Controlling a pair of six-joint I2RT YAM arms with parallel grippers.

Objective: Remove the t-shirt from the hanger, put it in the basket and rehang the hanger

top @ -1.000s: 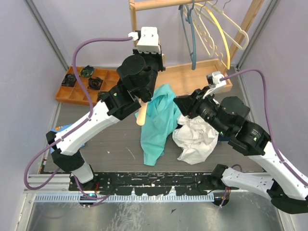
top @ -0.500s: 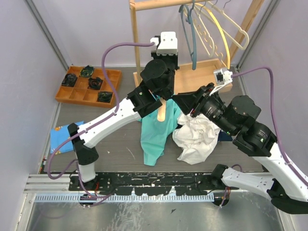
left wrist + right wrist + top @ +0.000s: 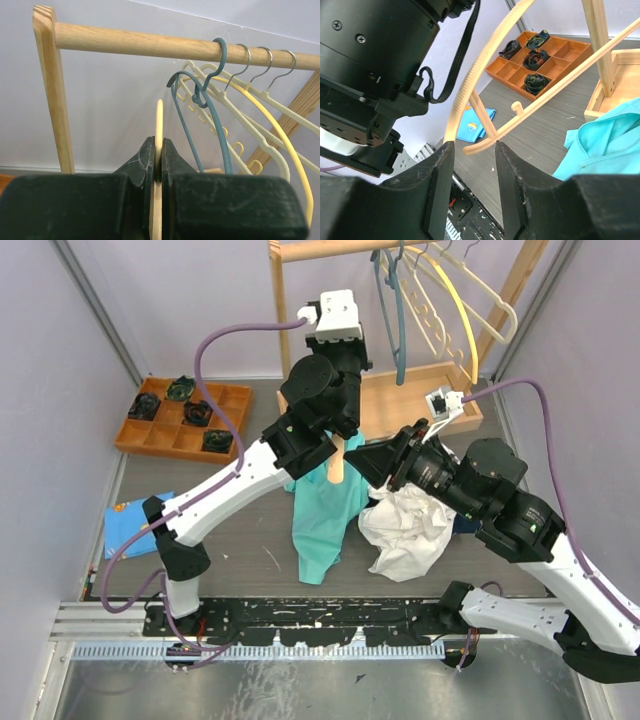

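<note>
The teal t-shirt [image 3: 325, 515] lies crumpled on the table, off the hanger; its edge shows at the right of the right wrist view [image 3: 610, 145]. My left gripper [image 3: 348, 322] [image 3: 159, 142] is shut on the neck of the bare peach hanger [image 3: 337, 458] [image 3: 159, 122], held up in front of the wooden rack's rod [image 3: 150, 42]. My right gripper [image 3: 372, 458] [image 3: 474, 146] is open. The hanger's lower end [image 3: 485, 145] sits just ahead of its fingertips, not pinched.
A blue hanger [image 3: 212, 105] and pale yellow and white hangers [image 3: 260, 107] hang on the rod. A white cloth pile [image 3: 410, 525] lies beside the t-shirt. An orange compartment tray [image 3: 150, 430] sits at back left, a blue cloth [image 3: 130, 520] at near left.
My left arm has shifted the hanger slightly right toward the rack. My right gripper has opened wider and neared the hanger end. The t-shirt stays on the table.
</note>
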